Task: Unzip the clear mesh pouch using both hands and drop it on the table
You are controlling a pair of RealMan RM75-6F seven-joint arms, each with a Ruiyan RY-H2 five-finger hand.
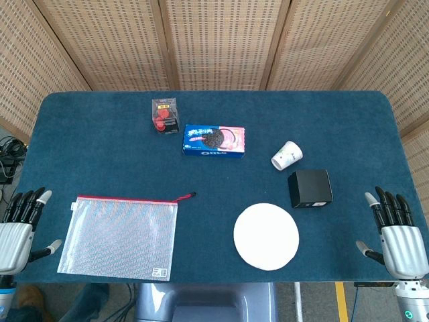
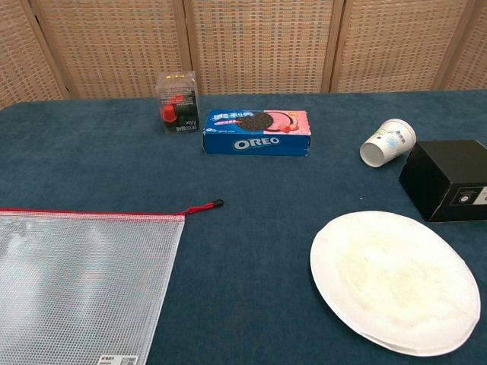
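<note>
The clear mesh pouch (image 1: 120, 236) lies flat near the table's front left, its red zipper strip along the far edge. The red pull tab with a black tip (image 1: 186, 196) sticks out to the right. In the chest view the pouch (image 2: 84, 285) fills the lower left, and its pull tab (image 2: 205, 206) points right. My left hand (image 1: 19, 230) hovers open at the left table edge, just left of the pouch and apart from it. My right hand (image 1: 397, 236) is open at the right front edge, far from the pouch. Neither hand shows in the chest view.
A white plate (image 1: 266, 236) sits front centre-right, with a black box (image 1: 310, 188) behind it. A paper cup (image 1: 287, 155) lies on its side. An Oreo box (image 1: 214, 140) and a small clear case with red parts (image 1: 165, 115) stand further back. Wicker screens close the rear.
</note>
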